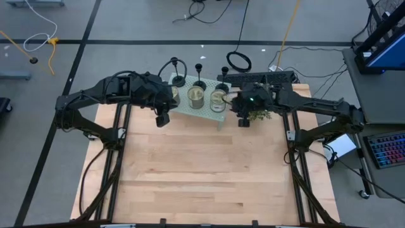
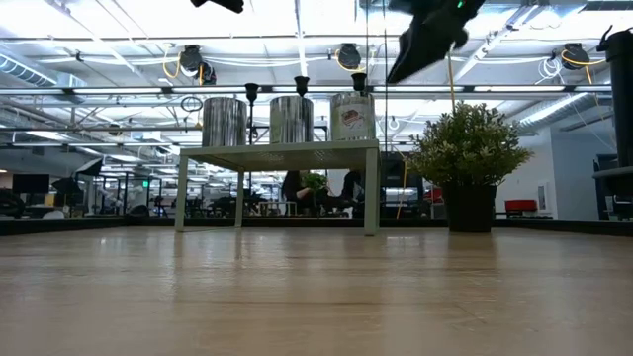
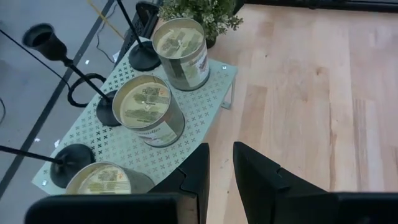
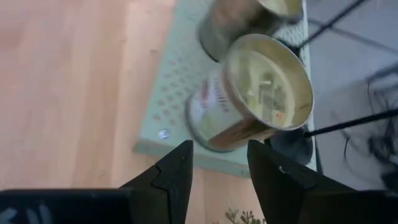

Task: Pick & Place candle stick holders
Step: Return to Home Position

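Three black candle stick holders (image 1: pixel 178 75) (image 1: pixel 199 78) (image 1: pixel 223 81) stand by their round bases along the far side of a pale green perforated stand (image 1: pixel 215 117) at the table's far middle. Their bases (image 3: pixel 109 112) and one top cup (image 3: pixel 38 38) show in the left wrist view. Three pale jars (image 1: pixel 196 97) stand in front of them. My left gripper (image 1: pixel 162 119) (image 3: pixel 221 168) hovers open, with a narrow gap, above the stand's left near corner. My right gripper (image 1: pixel 243 120) (image 4: pixel 221 158) hovers open above the stand's right end, near the right jar (image 4: pixel 261 93). Both are empty.
A small potted plant (image 2: pixel 470 148) stands on the table just right of the stand, under my right arm. A black power strip (image 1: pixel 259 77) and cables lie beyond the far edge. The wooden tabletop (image 1: pixel 202 177) stretches toward the near edge.
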